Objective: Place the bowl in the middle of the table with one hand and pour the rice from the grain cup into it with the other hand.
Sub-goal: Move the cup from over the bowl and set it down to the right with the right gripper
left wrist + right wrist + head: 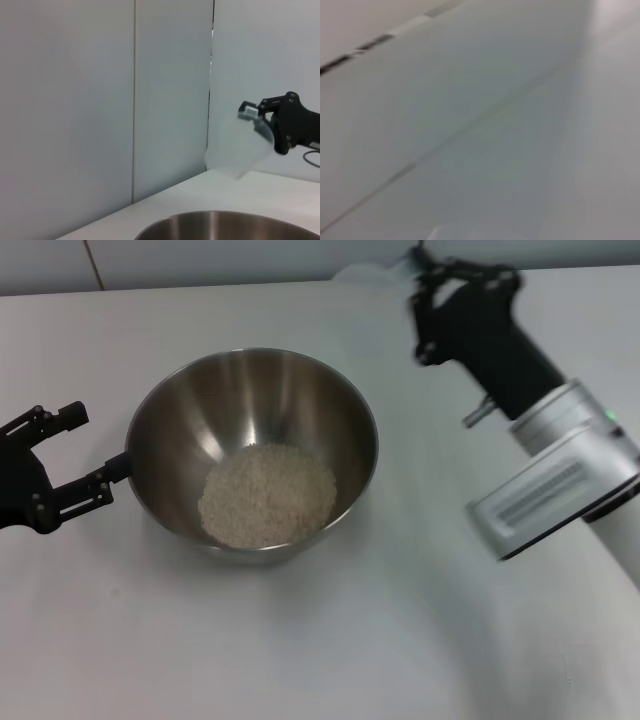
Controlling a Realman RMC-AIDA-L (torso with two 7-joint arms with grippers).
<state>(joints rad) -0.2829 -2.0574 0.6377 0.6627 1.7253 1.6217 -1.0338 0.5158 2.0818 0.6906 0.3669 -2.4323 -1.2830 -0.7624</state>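
The steel bowl (252,405) stands on the white table (330,640), with a pile of rice (268,495) in its bottom. Just left of the bowl my left gripper (85,452) is open; its lower fingertip (108,478) is at the bowl's outer wall, the other is apart. My right gripper (430,285) is at the far right back, shut on the clear grain cup (240,147), which hangs tilted above the table beyond the bowl's rim (220,220). No rice shows in the cup. In the head view the cup (378,270) is only a faint pale shape.
A pale panelled wall (100,100) rises behind the table's far edge. My right arm's silver forearm (560,470) slants over the table's right side. The right wrist view shows only blurred pale surfaces.
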